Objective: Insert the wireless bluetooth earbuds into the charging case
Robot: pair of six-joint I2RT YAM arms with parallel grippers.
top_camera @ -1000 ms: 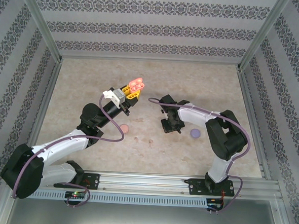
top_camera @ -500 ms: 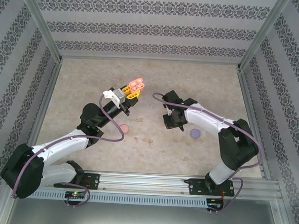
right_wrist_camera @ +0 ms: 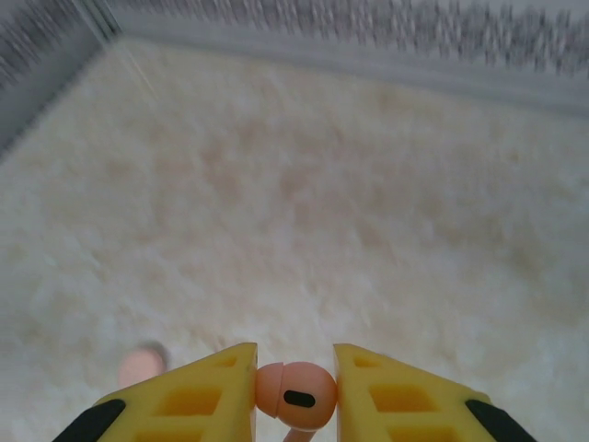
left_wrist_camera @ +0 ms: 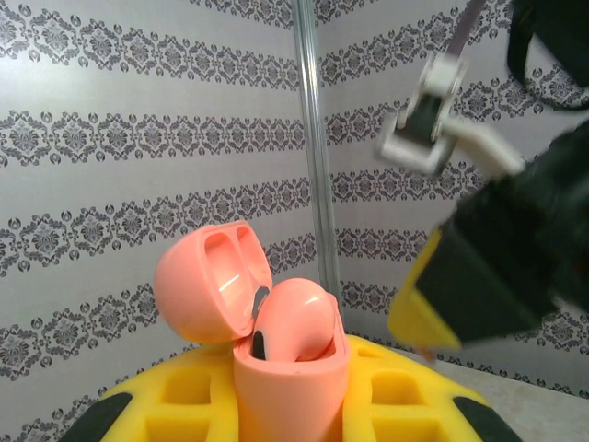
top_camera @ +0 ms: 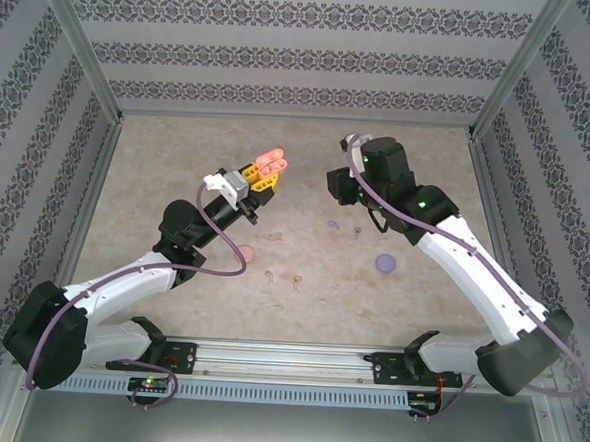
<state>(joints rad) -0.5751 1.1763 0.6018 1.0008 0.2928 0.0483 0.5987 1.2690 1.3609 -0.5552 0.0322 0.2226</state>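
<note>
Top external: high above and behind the table [top_camera: 178, 164], looking steeply down; left wrist: raised over the table, facing level at its far patterned wall [left_wrist_camera: 138, 138]; right wrist: well above, sharing the table's surface with the overhead view.

The beige table [top_camera: 179, 154] bears a pink case [top_camera: 245, 252], a purple case [top_camera: 385, 262] and tiny earbuds [top_camera: 270, 275].
</note>
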